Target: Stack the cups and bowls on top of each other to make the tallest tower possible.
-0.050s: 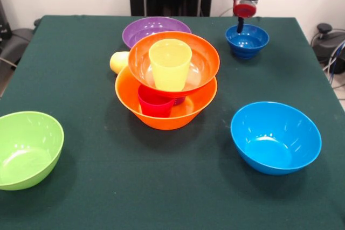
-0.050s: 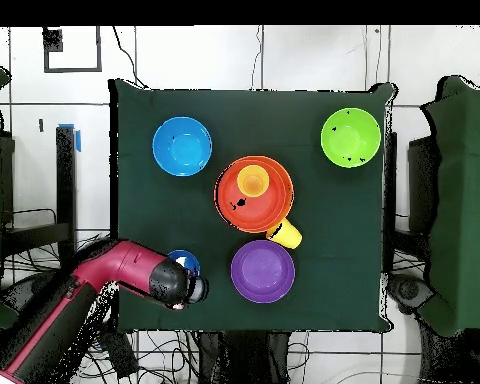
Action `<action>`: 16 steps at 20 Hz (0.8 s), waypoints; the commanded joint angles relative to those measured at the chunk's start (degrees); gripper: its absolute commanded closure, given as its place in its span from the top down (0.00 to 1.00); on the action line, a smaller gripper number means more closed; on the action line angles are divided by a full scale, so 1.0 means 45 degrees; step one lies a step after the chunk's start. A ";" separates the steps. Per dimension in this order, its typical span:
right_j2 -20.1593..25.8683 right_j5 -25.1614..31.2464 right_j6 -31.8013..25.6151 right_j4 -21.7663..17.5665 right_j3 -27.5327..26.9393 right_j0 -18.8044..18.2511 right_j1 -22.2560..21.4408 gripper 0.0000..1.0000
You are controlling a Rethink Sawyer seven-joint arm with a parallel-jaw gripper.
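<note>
The lime green bowl (image 1: 27,149) and light blue bowl (image 1: 276,137) are sitting loose on the near surface (image 1: 161,187). Mid-surface the tower (image 1: 168,82) is growing (cups propping bowls for height). Far right, the gripper (image 1: 241,23) is dipping into the dark blue bowl (image 1: 247,40); whether its jaws are clenched, I cannot tell.

Red arm (image 2: 104,270) (black wrist)

Yellow cup (image 2: 252,181) inside stacked orange bowls (image 2: 254,194), mid-table (image 2: 324,260).

Open cloth (image 1: 172,187) lies between lime bowl (image 1: 27,149), tower (image 1: 170,84) and light blue bowl (image 1: 276,137).
</note>
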 commanded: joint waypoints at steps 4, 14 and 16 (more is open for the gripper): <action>0.0923 -0.0878 0.4107 -0.0675 -0.2421 -0.0604 0.0310 1.00; 0.0483 -0.1428 0.4606 -0.1094 -0.3645 -0.1271 0.0579 1.00; 0.0386 -0.1563 0.4701 -0.1151 -0.3834 -0.1345 0.0589 1.00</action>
